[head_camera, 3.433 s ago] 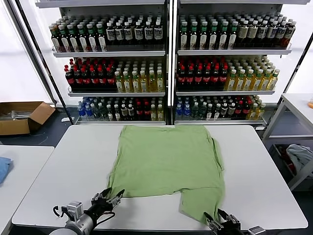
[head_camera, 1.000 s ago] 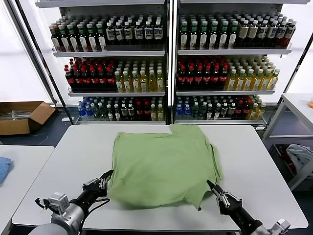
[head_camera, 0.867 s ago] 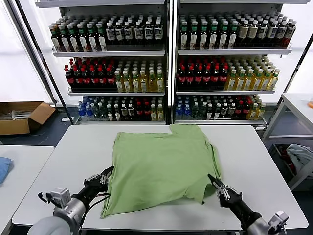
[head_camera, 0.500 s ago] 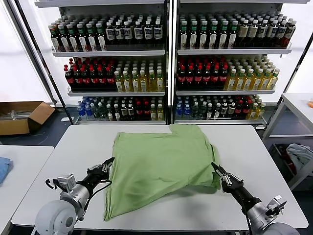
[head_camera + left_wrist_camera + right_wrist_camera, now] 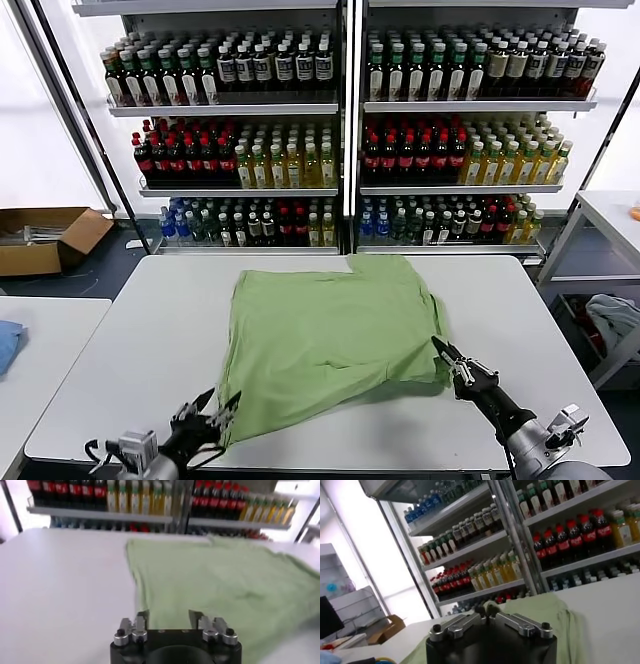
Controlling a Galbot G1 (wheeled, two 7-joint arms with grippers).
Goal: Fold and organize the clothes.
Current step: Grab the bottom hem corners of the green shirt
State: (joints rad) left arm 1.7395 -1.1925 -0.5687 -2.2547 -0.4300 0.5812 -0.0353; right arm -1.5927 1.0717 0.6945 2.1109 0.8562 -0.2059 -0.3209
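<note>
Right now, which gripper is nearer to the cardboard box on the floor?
Left. The left gripper is at the shirt's near left corner, on the side of the cardboard box. The right gripper is at the shirt's right edge, across the table from it.

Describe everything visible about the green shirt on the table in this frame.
The light green shirt lies plain side up on the white table, soft, slightly wrinkled, no print showing. Its right part is doubled over; the near-left corner reaches toward the table edge. The right gripper pinches its right edge; the left gripper, open, is beside the near-left corner.
</note>
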